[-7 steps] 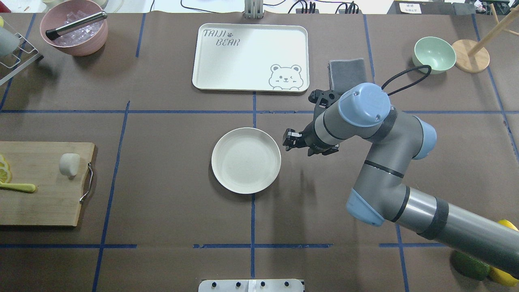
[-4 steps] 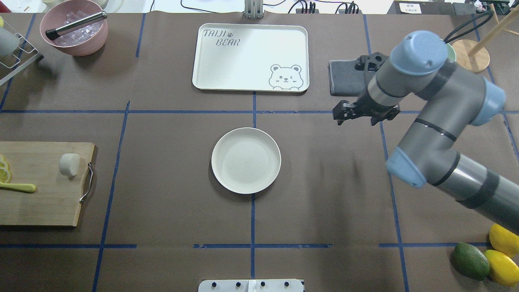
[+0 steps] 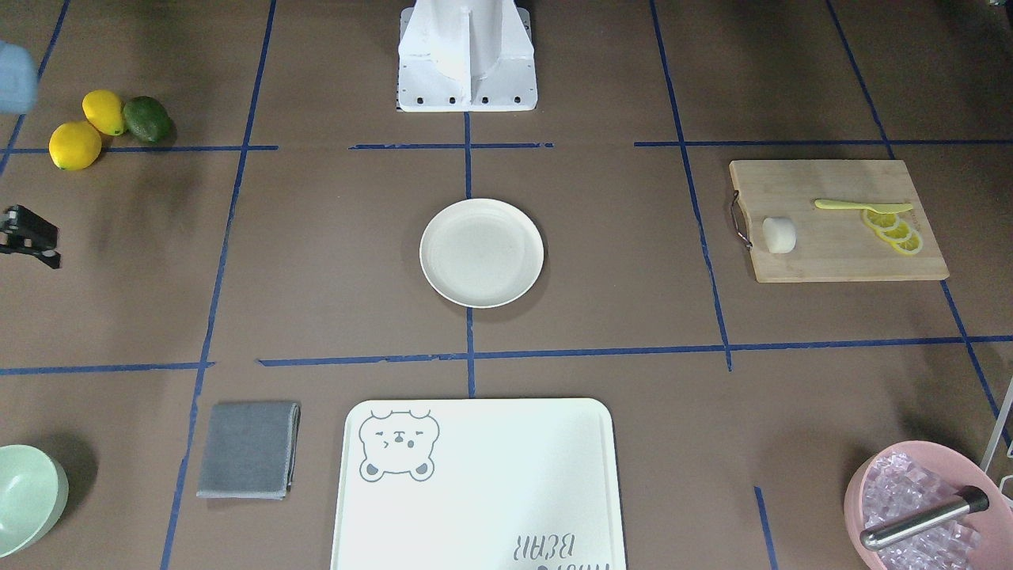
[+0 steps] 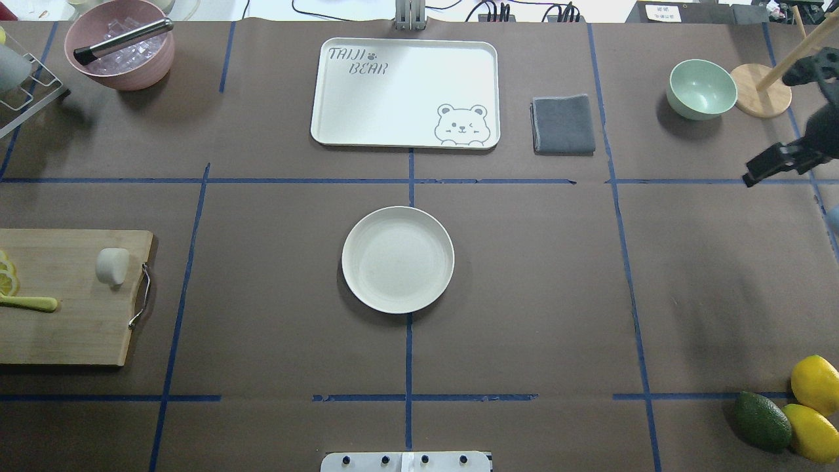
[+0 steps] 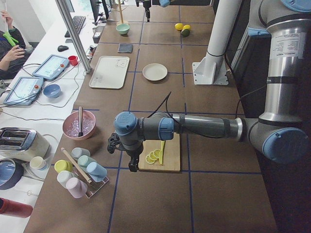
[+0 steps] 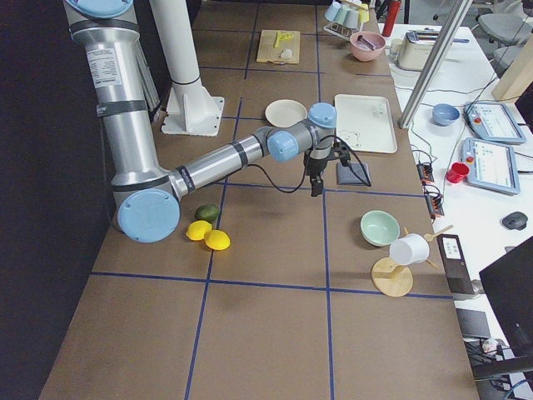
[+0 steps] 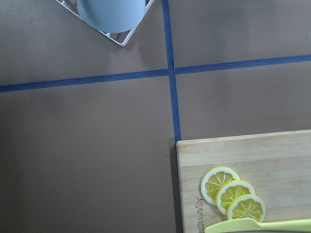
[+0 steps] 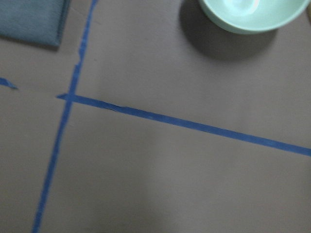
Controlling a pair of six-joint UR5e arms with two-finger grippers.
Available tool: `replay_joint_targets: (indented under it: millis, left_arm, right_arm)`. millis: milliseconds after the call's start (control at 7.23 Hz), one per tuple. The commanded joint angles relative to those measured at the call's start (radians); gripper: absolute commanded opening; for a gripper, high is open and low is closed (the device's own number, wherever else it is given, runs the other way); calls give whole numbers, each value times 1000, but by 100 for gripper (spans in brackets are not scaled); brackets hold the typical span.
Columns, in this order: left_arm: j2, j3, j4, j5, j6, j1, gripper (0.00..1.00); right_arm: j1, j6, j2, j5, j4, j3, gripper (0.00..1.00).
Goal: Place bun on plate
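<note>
The bun (image 4: 112, 265), a small white roll, lies on a wooden cutting board (image 4: 65, 314) at the table's left side, also seen in the front view (image 3: 779, 235). The plate (image 4: 398, 259), round and cream-white, sits empty at the table's centre (image 3: 481, 252). My right gripper (image 4: 780, 162) hangs at the far right edge, far from both and half cut off, so I cannot tell its state. My left gripper (image 5: 131, 166) shows only in the left side view, above the table beside the board's lemon-slice end; I cannot tell its state either.
Lemon slices (image 4: 6, 275) and a yellow knife (image 4: 26, 302) share the board. A bear-print tray (image 4: 403, 92), a grey cloth (image 4: 562, 123), a mint bowl (image 4: 701, 88) and a pink ice bowl (image 4: 120, 49) line the far side. Lemons and an avocado (image 4: 760, 419) sit near right.
My right arm has swung away from beside the plate to the table's far right edge. The plate and the bun have not moved.
</note>
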Motion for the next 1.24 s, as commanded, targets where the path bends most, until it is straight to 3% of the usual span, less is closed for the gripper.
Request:
replay_joint_targets:
  millis: [0,138,415,691,830,1106]
  left_arm:
    - [-10,2,-2,3,0,2,100]
    - [-16,-1,-26,1,2,2,100]
    - [-21,16,-254,1,-4,17,100]
    - [-13,-1,-302,-13,-10,47,100]
    - [-8,-24,-366,-7,-111,134,100]
    - [-5,-70,-481,47,-493,324,100]
  right_arm:
    - [194,-296,-165,37,-3,-2,100]
    - [257,-355,-192,38,-26,-5,100]
    - [289,-348,-195,38,-71,4,100]
    - [290,-336,-191,38,-66,3,100]
    - [290,-333,-190,46,-66,3,100]
    - [289,-317,-190,46,-66,1,100]
